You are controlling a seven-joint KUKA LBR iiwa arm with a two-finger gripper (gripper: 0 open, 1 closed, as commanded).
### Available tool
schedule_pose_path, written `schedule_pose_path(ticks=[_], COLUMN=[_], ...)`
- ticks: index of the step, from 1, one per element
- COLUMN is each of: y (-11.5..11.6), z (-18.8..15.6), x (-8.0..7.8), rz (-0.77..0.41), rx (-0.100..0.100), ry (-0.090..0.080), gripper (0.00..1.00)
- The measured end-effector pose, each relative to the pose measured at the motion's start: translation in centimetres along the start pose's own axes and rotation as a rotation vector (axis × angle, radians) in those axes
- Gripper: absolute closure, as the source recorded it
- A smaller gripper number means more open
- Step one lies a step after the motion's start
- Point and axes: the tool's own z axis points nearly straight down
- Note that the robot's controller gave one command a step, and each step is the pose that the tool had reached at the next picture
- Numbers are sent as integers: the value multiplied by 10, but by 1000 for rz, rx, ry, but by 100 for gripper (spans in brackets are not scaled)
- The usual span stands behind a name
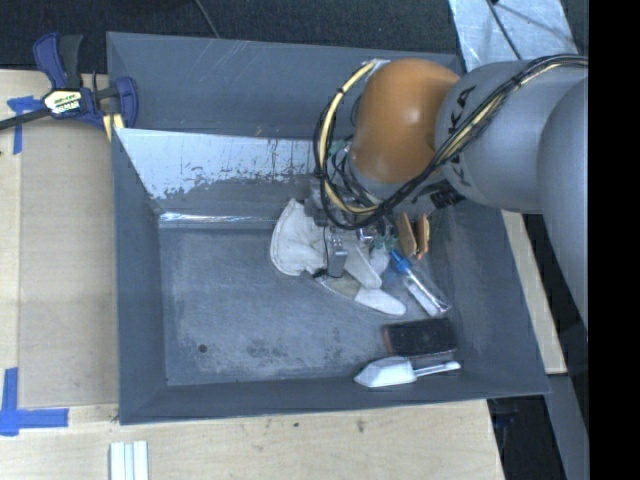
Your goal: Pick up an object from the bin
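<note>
So the gripper (337,260) is down low in the grey metal bin (140,288), hanging under the arm's rounded orange cover (400,118). Honestly I can't tell whether it's open or closed (cables and wrist crowd it from this angle). The crumpled white cloth-like lump (293,238) sits right at the gripper's left as seen here, touching it or as good as. Just below and right of the gripper there's a flat whitish plastic piece (368,294), and further right a blue-and-clear pen-shaped thing (412,280) lying slanted. Well below the gripper, by the bin's near wall, is a black rectangular block (421,338) with a white scoop-shaped piece on a metal stem (395,372) just beside it.
</note>
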Motion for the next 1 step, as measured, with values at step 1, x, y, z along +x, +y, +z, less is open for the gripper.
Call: schedule_pose_path(ticks=[1], y=[-20], z=[8], x=[7], rz=[35], rx=[0], ry=[0], gripper=[100])
